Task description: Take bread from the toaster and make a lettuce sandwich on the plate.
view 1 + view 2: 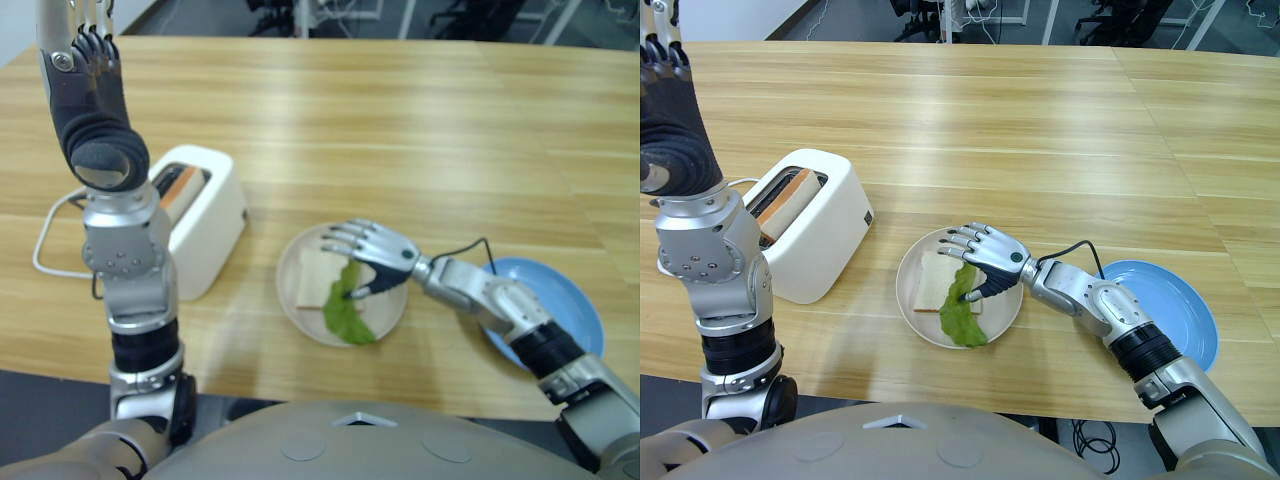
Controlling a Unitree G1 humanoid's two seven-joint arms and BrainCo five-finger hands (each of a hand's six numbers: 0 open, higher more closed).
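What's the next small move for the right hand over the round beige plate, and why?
Probably finish letting go of the green lettuce leaf and lift the right hand away. The leaf already lies partly across the pale bread slice on the round beige plate, no longer pinched; a second bread slice waits in the white toaster.

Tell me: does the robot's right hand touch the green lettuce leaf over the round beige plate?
Touching. The right eye view shows the right hand releasing the green lettuce leaf at its upper end.
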